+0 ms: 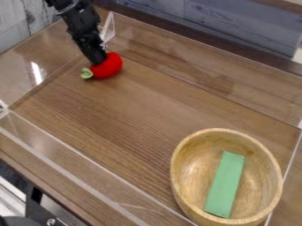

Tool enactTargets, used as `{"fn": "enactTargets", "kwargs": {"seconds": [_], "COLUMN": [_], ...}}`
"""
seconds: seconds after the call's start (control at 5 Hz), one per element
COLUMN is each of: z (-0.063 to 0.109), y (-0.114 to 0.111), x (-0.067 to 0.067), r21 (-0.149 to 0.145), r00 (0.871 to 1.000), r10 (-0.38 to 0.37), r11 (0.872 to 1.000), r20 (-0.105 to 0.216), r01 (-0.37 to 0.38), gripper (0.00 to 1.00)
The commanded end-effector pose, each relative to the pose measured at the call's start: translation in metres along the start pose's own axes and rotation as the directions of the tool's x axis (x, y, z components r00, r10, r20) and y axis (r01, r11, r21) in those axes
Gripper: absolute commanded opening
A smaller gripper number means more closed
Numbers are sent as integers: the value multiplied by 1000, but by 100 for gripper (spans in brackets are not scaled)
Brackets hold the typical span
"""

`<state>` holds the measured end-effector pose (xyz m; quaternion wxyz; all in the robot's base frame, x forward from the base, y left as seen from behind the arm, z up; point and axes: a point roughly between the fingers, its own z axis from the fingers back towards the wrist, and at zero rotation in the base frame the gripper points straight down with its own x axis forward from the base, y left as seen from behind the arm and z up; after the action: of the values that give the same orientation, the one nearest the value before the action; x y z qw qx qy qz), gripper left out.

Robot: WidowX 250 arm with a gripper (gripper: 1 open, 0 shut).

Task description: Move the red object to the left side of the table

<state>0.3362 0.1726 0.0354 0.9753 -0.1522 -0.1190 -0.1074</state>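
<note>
Red strawberry toy [108, 64] sits on the tabletop [154, 115] at about 10 o'clock in my view, far-left area, close to the back acrylic wall [177, 44]. Its green leafy stem end [87, 76] points toward 8 o'clock and lies flat on the wood, so the toy is resting on its side, not lifted.

Hand [92, 57] comes down steeply from 11 o'clock, with its tips on the toy's upper-left shoulder. The fingers are drawn right together, with no gap showing. I can't tell whether they pinch a bit of the toy or just press against it, because the black fingers hide the contact. The steep angle looks meant for working the toy along the surface while keeping clear of the wall behind.

My judgement is that the toy is already well over on the left, so the task is near done or in final placement. Risk: the glossy round body could roll away from the tips toward 4 o'clock.

Further out, a wooden bowl [177, 168] sits at 5 o'clock, well apart, with a flat green block [227, 184] lying inside it. Neither is involved.
</note>
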Motion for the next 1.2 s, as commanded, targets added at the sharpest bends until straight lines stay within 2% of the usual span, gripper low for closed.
{"fn": "enactTargets", "kwargs": {"seconds": [0.0, 0.2, 0.6, 1.0], "z": [-6, -8, -7, -25], "y": [-12, -31, -29, -48], "x": [10, 23, 32, 40], "r21": [-10, 4, 29, 16], "r00": [998, 999, 1000, 996], "r10": [-58, -48, 26, -80], "r11": [998, 999, 999, 997], "r20": [-1, -12, 1, -31], "r01": [58, 48, -26, 80], "gripper": [0, 100, 100, 100]}}
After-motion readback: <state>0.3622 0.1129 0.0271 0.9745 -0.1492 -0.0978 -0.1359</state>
